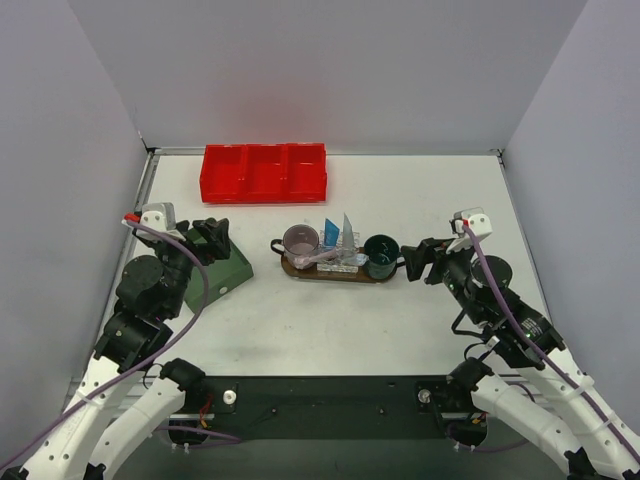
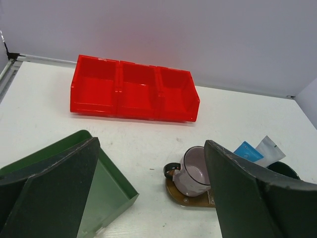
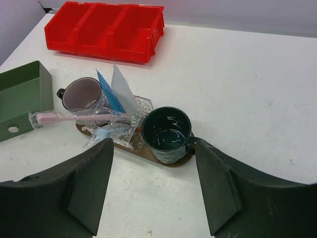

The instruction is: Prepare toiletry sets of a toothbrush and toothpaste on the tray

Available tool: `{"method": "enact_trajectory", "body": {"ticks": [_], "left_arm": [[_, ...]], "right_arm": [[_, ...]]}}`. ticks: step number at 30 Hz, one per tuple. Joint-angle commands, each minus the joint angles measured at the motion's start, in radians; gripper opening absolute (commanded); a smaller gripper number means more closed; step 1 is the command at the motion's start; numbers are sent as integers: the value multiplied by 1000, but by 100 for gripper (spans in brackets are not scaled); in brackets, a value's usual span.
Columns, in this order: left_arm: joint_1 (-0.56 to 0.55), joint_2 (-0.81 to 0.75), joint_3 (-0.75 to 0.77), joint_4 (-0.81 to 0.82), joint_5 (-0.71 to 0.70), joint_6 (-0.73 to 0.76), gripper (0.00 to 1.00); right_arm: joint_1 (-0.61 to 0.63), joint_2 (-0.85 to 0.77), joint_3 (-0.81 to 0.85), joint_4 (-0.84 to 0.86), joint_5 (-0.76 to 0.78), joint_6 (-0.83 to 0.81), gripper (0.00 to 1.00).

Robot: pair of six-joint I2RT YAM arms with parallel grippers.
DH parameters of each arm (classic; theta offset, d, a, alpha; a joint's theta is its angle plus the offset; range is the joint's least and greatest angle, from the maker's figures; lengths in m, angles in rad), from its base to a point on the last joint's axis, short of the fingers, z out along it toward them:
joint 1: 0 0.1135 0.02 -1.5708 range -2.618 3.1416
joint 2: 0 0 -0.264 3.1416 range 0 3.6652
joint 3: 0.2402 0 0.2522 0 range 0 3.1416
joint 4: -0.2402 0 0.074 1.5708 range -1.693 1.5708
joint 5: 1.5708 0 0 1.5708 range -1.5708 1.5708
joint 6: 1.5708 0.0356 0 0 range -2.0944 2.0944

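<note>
The dark brown oval tray (image 1: 297, 268) lies mid-table and carries a lilac mug (image 1: 300, 240) and a dark green mug (image 1: 380, 256). Between the mugs a blue toothpaste tube (image 3: 110, 93) and a white one (image 3: 124, 91) stand tilted. A pink toothbrush (image 3: 64, 117) in crinkled clear wrap leans up from between the mugs, its head sticking out to the left. My left gripper (image 1: 212, 238) is open over the dark green box (image 1: 222, 272), left of the tray. My right gripper (image 1: 422, 262) is open just right of the green mug, holding nothing.
A red three-compartment bin (image 1: 264, 172) sits at the back, its compartments bare in the left wrist view (image 2: 133, 89). The green box (image 2: 106, 191) is open-topped and shows nothing inside. White walls close in the table on three sides.
</note>
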Motion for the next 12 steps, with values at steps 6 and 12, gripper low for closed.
{"method": "enact_trajectory", "body": {"ticks": [6, 12], "left_arm": [[3, -5, -4, 26, -57, 23, 97], [3, 5, 4, 10, -68, 23, 97]], "right_arm": [[-6, -10, -3, 28, 28, -13, 62], [-6, -7, -3, 28, 28, -13, 62]]}}
